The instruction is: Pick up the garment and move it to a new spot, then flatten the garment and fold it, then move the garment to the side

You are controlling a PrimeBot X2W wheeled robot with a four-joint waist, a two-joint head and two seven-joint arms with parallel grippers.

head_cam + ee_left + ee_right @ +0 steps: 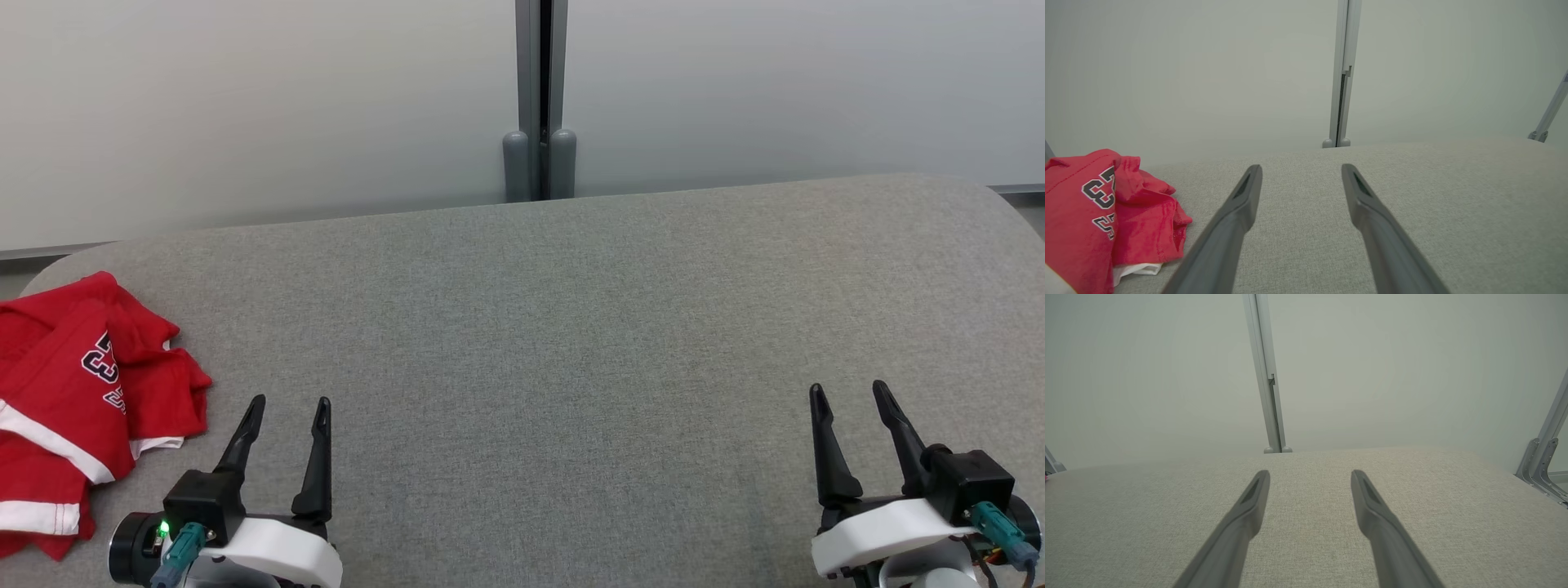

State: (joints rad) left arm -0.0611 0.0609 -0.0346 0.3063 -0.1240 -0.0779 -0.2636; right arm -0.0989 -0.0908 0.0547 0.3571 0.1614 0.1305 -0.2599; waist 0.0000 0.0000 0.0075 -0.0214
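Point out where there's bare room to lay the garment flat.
Bare grey surface spans from the left tool across to the right tool and back to the wall. The crowded part is the left edge, where the crumpled red garment lies beside the left tool.

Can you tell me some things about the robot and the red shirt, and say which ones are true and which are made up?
1. The red jersey lies in a crumpled heap at the left end of the grey padded surface. True.
2. The left gripper is holding the jersey. False: its fingers are open and empty, and the jersey lies beside them, untouched.
3. The right gripper is open with nothing between its fingers. True.
4. The jersey is folded neatly. False: it is bunched up, with the white trim twisted.
5. The jersey is closest to the right gripper. False: it is next to the left one.
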